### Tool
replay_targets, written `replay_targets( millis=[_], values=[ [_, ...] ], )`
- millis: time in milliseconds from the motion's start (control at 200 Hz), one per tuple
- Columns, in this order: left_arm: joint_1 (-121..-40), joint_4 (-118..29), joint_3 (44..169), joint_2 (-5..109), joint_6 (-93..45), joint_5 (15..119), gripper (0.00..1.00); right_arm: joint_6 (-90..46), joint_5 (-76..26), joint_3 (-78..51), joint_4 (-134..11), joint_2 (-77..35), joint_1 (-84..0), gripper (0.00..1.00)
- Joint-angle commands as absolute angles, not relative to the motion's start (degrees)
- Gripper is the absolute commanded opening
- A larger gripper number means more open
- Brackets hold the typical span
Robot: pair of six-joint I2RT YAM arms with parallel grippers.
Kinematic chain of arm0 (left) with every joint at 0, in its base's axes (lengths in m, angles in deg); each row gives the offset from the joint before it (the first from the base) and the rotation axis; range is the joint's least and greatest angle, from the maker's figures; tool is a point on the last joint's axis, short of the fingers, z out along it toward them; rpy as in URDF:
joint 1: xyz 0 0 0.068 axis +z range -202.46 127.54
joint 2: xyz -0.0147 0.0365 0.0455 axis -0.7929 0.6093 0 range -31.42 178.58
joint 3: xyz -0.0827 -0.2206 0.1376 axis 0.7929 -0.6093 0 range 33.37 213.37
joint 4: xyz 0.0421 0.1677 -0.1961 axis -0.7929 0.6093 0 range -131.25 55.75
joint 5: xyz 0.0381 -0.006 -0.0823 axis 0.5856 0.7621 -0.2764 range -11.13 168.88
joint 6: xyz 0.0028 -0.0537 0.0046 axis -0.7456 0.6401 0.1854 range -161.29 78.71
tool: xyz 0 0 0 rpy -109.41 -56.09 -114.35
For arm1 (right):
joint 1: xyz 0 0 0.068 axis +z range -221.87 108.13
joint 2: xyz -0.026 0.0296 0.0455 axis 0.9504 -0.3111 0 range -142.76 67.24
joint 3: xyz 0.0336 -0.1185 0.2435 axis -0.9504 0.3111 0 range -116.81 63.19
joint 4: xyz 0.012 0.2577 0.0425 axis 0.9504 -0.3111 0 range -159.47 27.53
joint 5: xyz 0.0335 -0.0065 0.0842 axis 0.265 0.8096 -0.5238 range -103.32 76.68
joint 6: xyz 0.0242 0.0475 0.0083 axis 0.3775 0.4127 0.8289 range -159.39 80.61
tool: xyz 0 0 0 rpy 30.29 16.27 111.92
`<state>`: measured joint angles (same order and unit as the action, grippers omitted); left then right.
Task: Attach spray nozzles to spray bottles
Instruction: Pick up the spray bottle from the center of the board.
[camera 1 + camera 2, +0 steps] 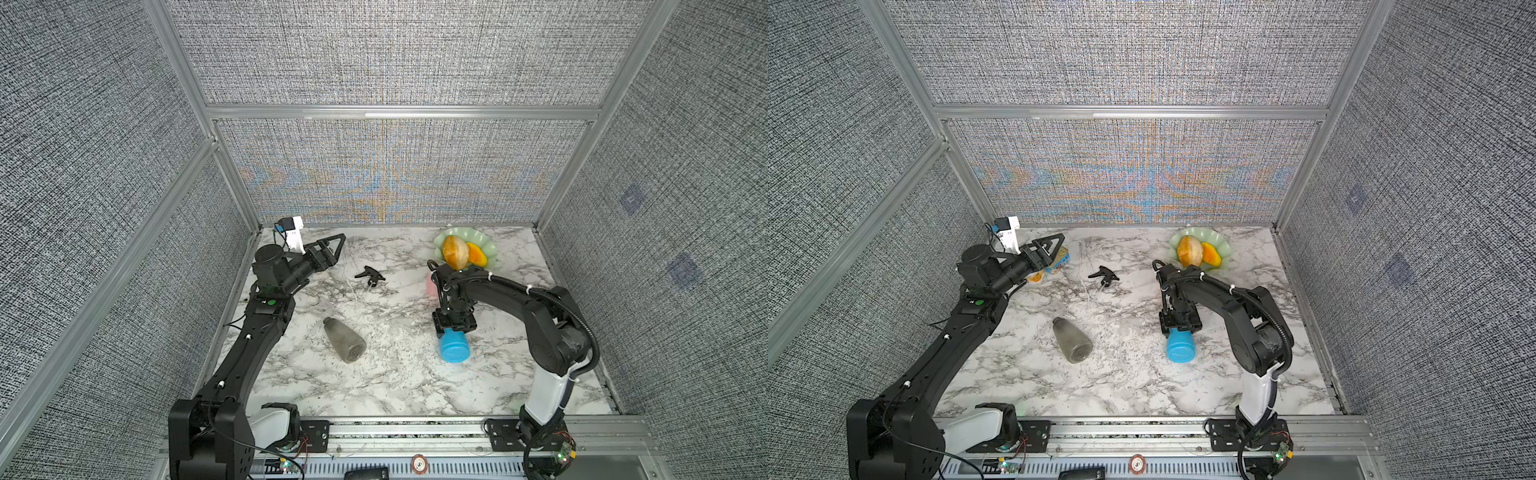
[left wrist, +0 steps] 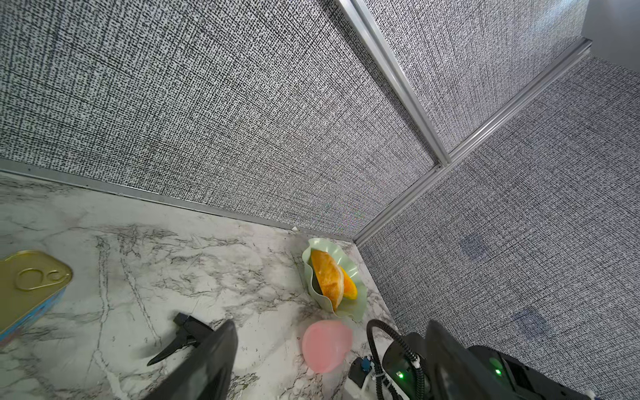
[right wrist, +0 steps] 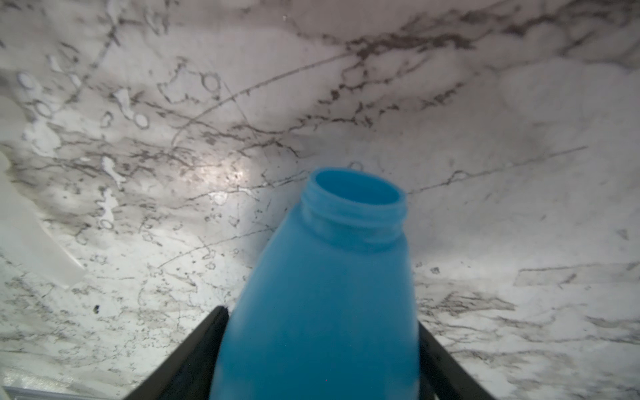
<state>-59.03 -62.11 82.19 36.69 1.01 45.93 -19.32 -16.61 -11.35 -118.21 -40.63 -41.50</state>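
Observation:
My right gripper (image 1: 453, 331) (image 3: 321, 317) is opening around the body of the blue spray bottle (image 1: 454, 347) (image 1: 1180, 348) (image 3: 329, 294). Its open threaded neck points away from the wrist, low over the marble. The smoky grey bottle (image 1: 344, 340) (image 1: 1071, 340) lies on its side mid-table. Behind the right arm lies the pink bottle (image 1: 431, 284) (image 2: 325, 344). A black spray nozzle (image 1: 370, 275) (image 1: 1104, 275) (image 2: 183, 332) lies at the back centre. My left gripper (image 1: 337, 245) (image 1: 1057, 244) (image 2: 329, 327) hangs open and empty at the back left.
Tin cans (image 1: 1061, 259) (image 2: 31, 280) sit under the left gripper at the back left. A green scalloped dish (image 1: 488, 249) (image 1: 1224, 246) (image 2: 358, 306) with bread and orange fruit stands at the back right. Fabric walls with metal rails enclose the marble table (image 1: 395, 382).

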Motion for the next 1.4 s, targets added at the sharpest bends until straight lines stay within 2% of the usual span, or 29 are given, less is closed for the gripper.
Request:
replay_targets(
  millis=[0,50,145,180,350,760,870,965,1396],
  values=[
    [-59.0,-62.0,82.4,36.9,0.3,46.3,0.85,-20.9,-15.2,-12.5,-120.7,-41.3,-41.2,0.82],
    [-59.0,-62.0,82.5,36.8,0.4,46.3,0.85,-20.9,-15.3,-12.8,-121.1,-41.2,-41.0,0.88],
    [-59.0,-62.1,82.6,36.4,0.4,46.1,0.85,-20.9,-15.5,-13.4,-122.6,-41.2,-40.9,0.93],
    [-59.0,-62.1,82.5,36.2,0.4,46.0,0.85,-20.7,-15.6,-13.6,-123.4,-41.0,-40.9,0.99],
    [-59.0,-62.0,82.6,34.8,0.3,46.4,0.85,-20.7,-17.2,-13.8,-125.7,-41.2,-41.3,0.99],
    [-59.6,-63.5,82.3,35.1,1.9,44.6,0.85,-21.3,-19.8,-19.8,-126.6,-48.3,-42.3,0.9],
    [-59.8,-63.6,82.4,34.8,1.9,44.3,0.85,-21.2,-19.3,-20.1,-126.3,-48.9,-42.7,0.84],
    [-59.8,-63.6,82.3,34.6,1.7,44.5,0.85,-21.4,-19.2,-20.3,-126.1,-49.2,-42.7,0.73],
    [-60.3,-68.1,80.5,35.8,3.2,43.5,0.88,-19.2,-23.4,-18.0,-119.4,-39.5,-42.0,0.7]
  ],
)
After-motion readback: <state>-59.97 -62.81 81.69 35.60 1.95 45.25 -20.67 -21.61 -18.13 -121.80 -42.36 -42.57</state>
